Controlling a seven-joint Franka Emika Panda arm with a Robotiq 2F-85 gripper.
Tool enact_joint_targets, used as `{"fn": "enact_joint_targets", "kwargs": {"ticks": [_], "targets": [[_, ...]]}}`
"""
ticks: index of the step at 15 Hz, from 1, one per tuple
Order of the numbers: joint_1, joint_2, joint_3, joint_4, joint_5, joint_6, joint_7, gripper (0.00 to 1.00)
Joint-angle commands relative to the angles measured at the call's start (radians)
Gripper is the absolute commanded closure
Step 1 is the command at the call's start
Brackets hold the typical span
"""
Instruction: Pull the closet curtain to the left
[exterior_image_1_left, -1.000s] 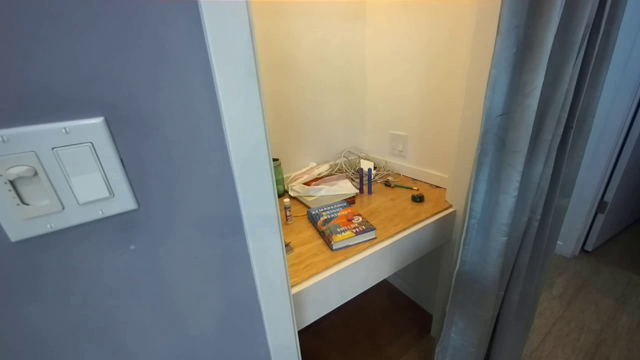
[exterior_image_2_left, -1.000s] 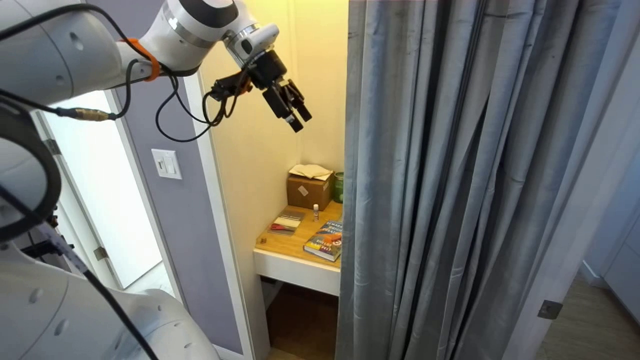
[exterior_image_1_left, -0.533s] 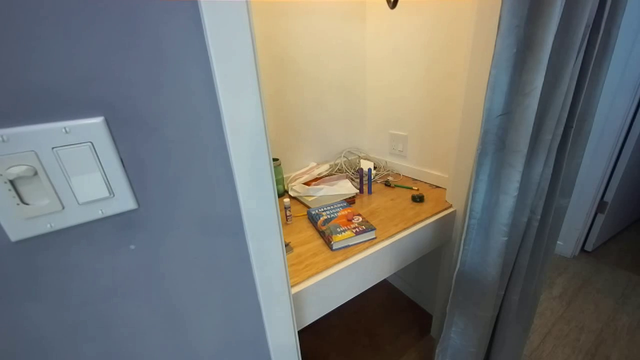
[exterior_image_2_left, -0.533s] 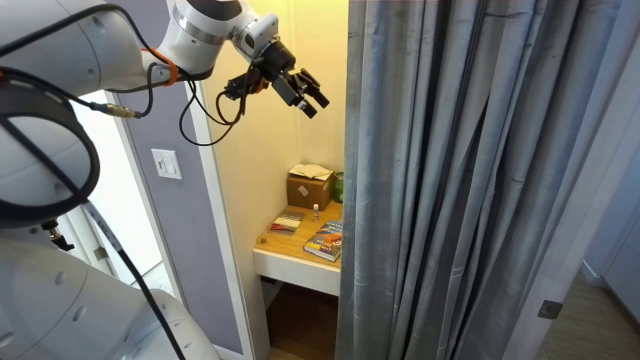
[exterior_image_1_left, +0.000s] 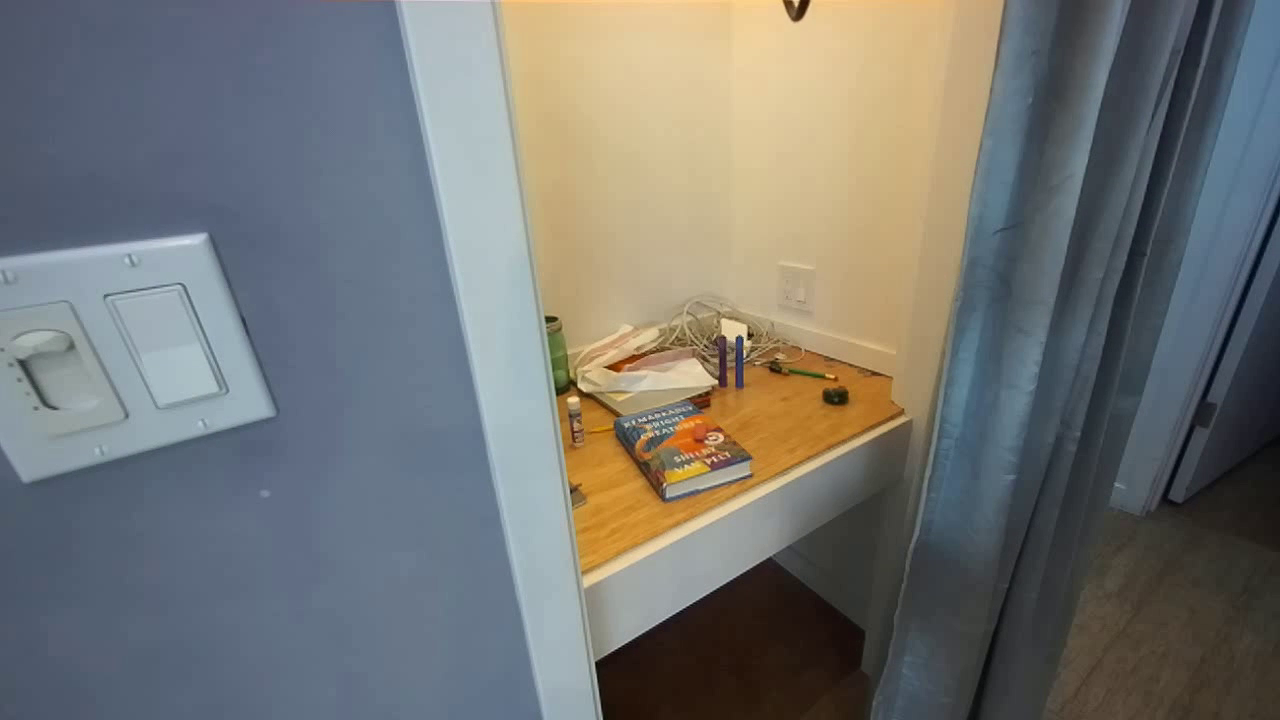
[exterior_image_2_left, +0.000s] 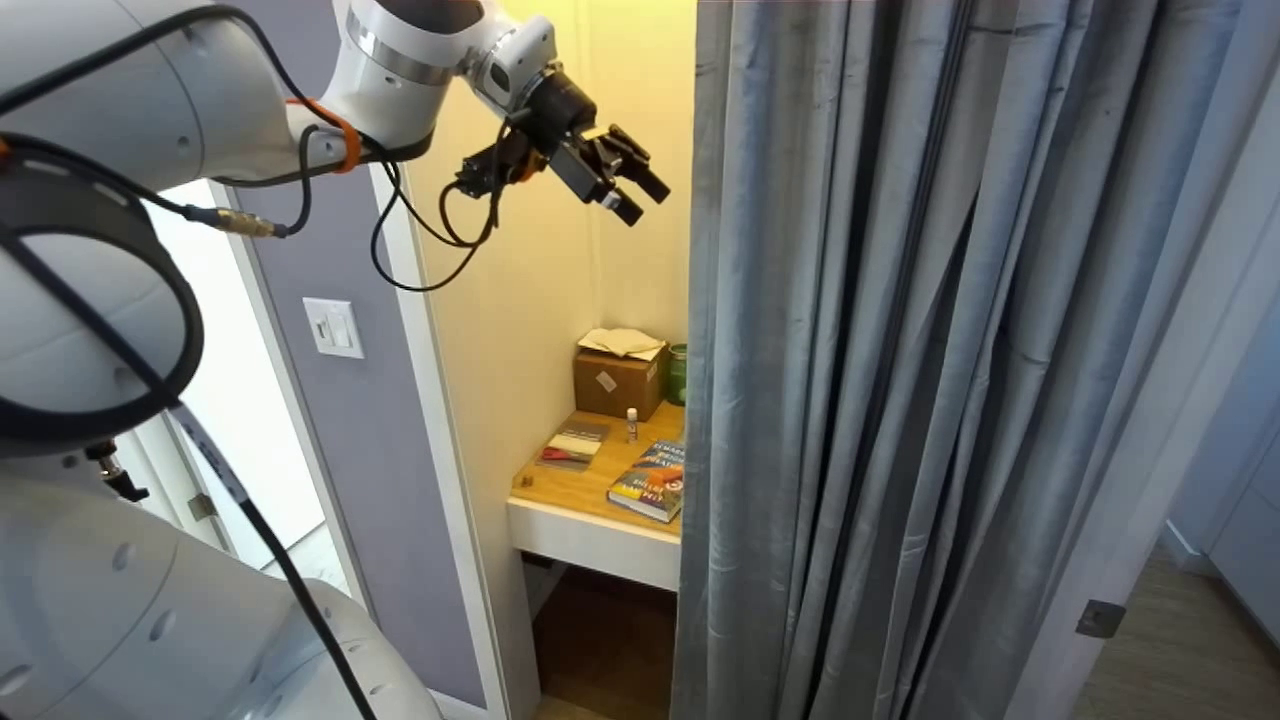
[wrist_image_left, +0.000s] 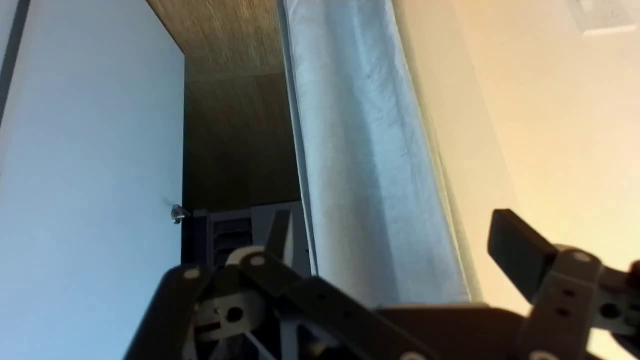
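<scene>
The closet curtain (exterior_image_2_left: 800, 360) is silvery grey-blue and hangs in vertical folds over the right part of the closet opening. It also shows in an exterior view (exterior_image_1_left: 1030, 360) and in the wrist view (wrist_image_left: 365, 165). The closet (exterior_image_2_left: 540, 250) has cream-yellow walls and a wooden desk shelf (exterior_image_1_left: 800, 420). My gripper (exterior_image_2_left: 641, 198) is open and empty, in front of the closet opening, just left of the curtain's left edge in that exterior view. In the wrist view, the curtain's free edge shows between the open fingers of my gripper (wrist_image_left: 392, 230). I see no contact with the fabric.
A book (exterior_image_1_left: 685, 450), a brown box (exterior_image_2_left: 618, 380) and small clutter lie on the shelf. The white trim (exterior_image_1_left: 490, 300) and grey-blue wall with a light switch (exterior_image_2_left: 333, 327) bound the opening at left. A door (wrist_image_left: 100, 165) stands left in the wrist view.
My gripper has moved right and slightly up in an exterior view, closer to the curtain's edge, still open. A dark curved piece has appeared at the top of an exterior view. The curtain has not moved.
</scene>
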Motion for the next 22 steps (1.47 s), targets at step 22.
{"fn": "enact_joint_targets", "kwargs": {"ticks": [22], "targets": [[0.184, 0.102, -0.131, 0.043, -0.354, 0.03, -0.061, 0.0]]}}
